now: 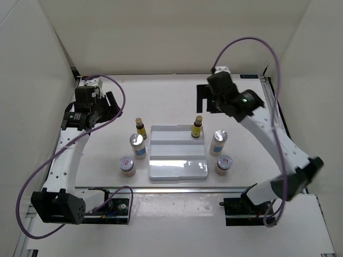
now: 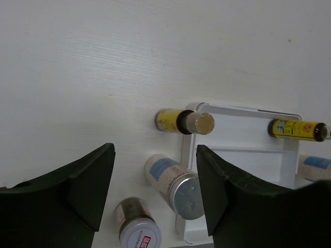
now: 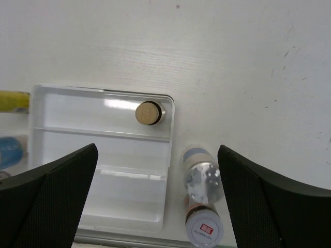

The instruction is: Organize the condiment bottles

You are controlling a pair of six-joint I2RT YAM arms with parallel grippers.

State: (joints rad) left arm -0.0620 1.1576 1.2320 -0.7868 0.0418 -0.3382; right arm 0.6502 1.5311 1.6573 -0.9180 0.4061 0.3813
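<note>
The white stepped tray (image 1: 177, 154) lies mid-table. One amber bottle (image 1: 197, 127) stands on its top step at the right; it also shows in the right wrist view (image 3: 149, 113). The other amber bottle (image 1: 141, 128), a white bottle (image 1: 138, 145) and a pinkish jar (image 1: 127, 165) stand on the table left of the tray. A white bottle (image 1: 218, 142) and a jar (image 1: 223, 164) stand to its right. My left gripper (image 2: 155, 186) is open and empty, high behind the left group. My right gripper (image 3: 158, 199) is open and empty, raised behind the tray.
White walls enclose the table on three sides. A metal rail (image 1: 177, 189) runs along the table's near edge, with both arm bases beyond it. Purple cables loop over each arm.
</note>
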